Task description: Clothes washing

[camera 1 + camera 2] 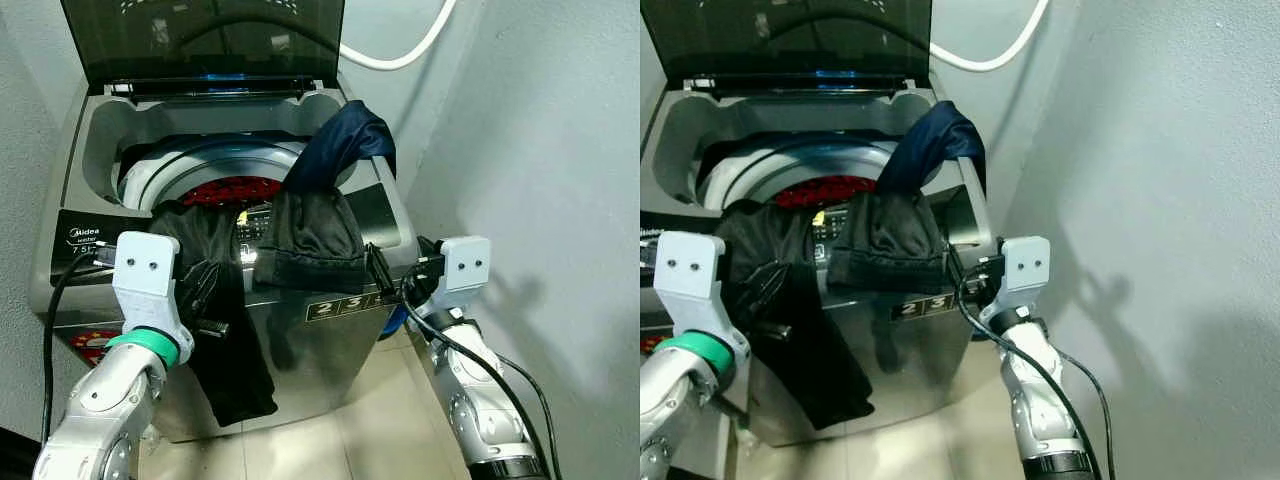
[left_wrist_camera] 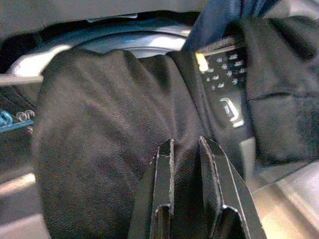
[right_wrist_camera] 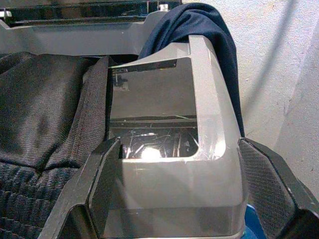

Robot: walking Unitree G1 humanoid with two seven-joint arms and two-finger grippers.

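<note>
Grey walls enclose an open washing machine (image 1: pixel 330 330) at frame centre. Black trousers (image 1: pixel 225 340) are draped over its front edge, pinched by the left gripper (image 2: pixel 187 149). The right gripper (image 3: pixel 174 174) is spread. Slippage floorward is judged possible if grip loosens.

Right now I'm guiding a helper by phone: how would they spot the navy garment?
Find the open top-loading washing machine in the corner. On its rim lie three garments; the navy garment hangs over the back right corner, partly into the drum. It is the one blue piece, while the black garment beside it and the long black garment down the front are black.
</note>
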